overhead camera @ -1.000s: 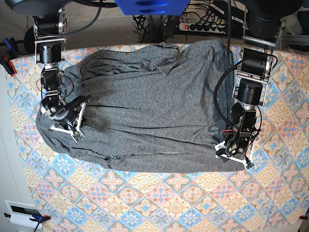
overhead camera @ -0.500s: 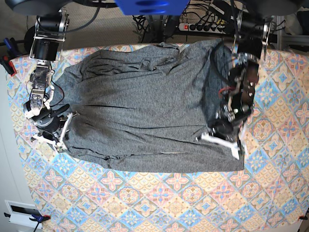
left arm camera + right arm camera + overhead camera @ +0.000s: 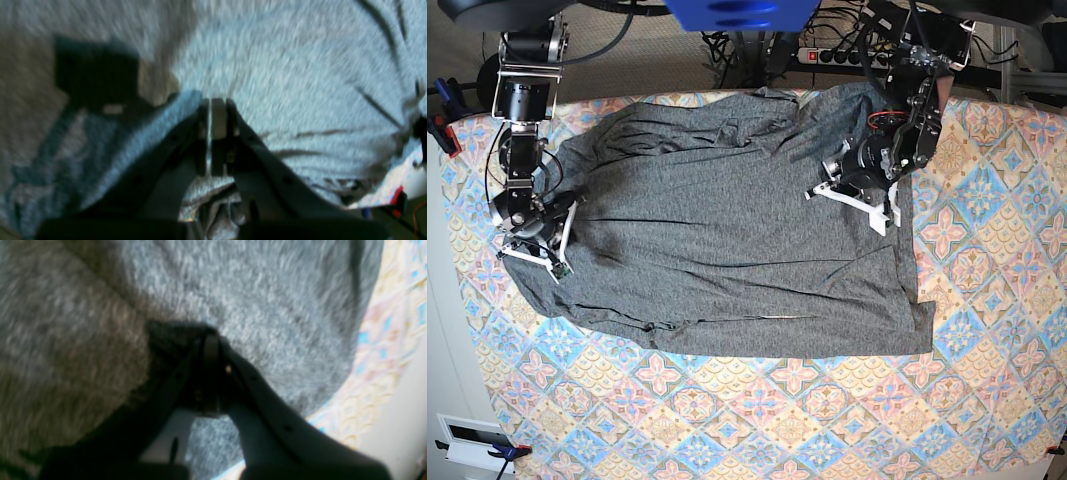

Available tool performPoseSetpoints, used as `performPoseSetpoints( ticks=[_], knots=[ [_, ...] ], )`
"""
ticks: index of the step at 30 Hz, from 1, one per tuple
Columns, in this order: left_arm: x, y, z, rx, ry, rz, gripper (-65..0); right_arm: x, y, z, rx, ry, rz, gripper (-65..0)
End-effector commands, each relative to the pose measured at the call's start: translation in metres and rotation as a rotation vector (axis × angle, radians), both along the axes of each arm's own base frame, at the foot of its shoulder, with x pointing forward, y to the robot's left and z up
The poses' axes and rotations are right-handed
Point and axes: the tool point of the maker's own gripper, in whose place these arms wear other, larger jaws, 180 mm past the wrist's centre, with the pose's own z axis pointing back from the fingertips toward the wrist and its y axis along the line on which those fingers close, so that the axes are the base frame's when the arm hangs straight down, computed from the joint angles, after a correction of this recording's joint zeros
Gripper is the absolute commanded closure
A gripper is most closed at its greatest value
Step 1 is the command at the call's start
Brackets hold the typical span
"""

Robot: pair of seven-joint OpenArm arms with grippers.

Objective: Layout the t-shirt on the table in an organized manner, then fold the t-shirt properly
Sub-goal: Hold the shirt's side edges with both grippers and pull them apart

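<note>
arms (image 3: 522, 130): black cylindrical joints | fingers (image 3: 218, 133): dark, flat-tipped | wiring: red

The dark grey t-shirt (image 3: 727, 230) was spread wide and wrinkled across the tile-patterned surface (image 3: 987, 400), its lower edge lying straight and its upper edge bunched near the far side. The left gripper (image 3: 857, 195) was placed over the garment's upper part at the view's right, while the right gripper (image 3: 535, 245) was set at the garment's edge at the view's left. A power strip (image 3: 847, 55) was seen beyond the surface.
</note>
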Motion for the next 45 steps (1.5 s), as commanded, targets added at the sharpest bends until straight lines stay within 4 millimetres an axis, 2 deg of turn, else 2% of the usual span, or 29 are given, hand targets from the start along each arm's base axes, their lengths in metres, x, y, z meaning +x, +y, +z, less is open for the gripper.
performPoseSetpoints(
  ticks=[1, 5, 9, 14, 20, 23, 26, 28, 30, 36, 38, 41, 45],
  knots=[
    [0.003, 0.006, -0.002, 0.014, -0.001, 0.007, -0.2, -0.003, -0.004, -0.002, -0.006, 0.021, 0.006, 0.0],
    [-0.002, 0.023, -0.026, 0.054, 0.072, 0.045, -0.2, -0.011, -0.003, -0.019, 0.003, 0.075, 0.008, 0.0],
    [0.005, 0.038, -0.042, 0.089, 0.118, 0.075, -0.3, -0.022, -0.001, -0.035, 0.018, 0.121, 0.006, 0.0],
    [0.034, 0.075, -0.047, 0.179, 0.087, 0.137, -0.3, -0.029, 0.000, -0.046, 0.039, 0.145, -0.001, 0.0],
    [0.080, 0.111, -0.044, 0.251, 0.064, 0.217, -0.3, 0.015, 0.015, -0.020, 0.042, 0.054, 0.055, 0.0],
    [0.103, 0.117, -0.037, 0.256, 0.046, 0.248, -0.3, 0.018, 0.018, -0.019, 0.047, 0.046, 0.061, 0.0],
    [0.124, 0.129, -0.030, 0.281, 0.024, 0.284, -0.3, 0.016, 0.039, -0.030, 0.091, 0.062, 0.067, 0.0],
    [0.141, 0.127, -0.022, 0.313, 0.003, 0.257, -0.3, 0.014, 0.050, -0.036, 0.117, 0.072, 0.068, 0.0],
    [0.151, 0.123, -0.019, 0.351, -0.013, 0.220, -0.3, 0.013, 0.052, -0.039, 0.125, 0.074, 0.066, 0.0],
    [0.163, 0.125, -0.013, 0.401, -0.067, 0.209, -0.4, 0.019, 0.051, -0.035, 0.131, 0.041, 0.051, 0.0],
    [0.170, 0.126, -0.008, 0.405, -0.081, 0.214, -0.4, 0.036, 0.049, -0.023, 0.124, -0.001, 0.034, 0.0],
    [0.172, 0.135, -0.010, 0.419, -0.059, 0.234, -0.4, 0.067, 0.049, 0.005, 0.126, -0.075, 0.041, 0.0],
    [0.173, 0.136, -0.009, 0.420, -0.059, 0.236, -0.7, 0.075, 0.049, 0.012, 0.124, -0.093, 0.039, -1.5]
  ],
)
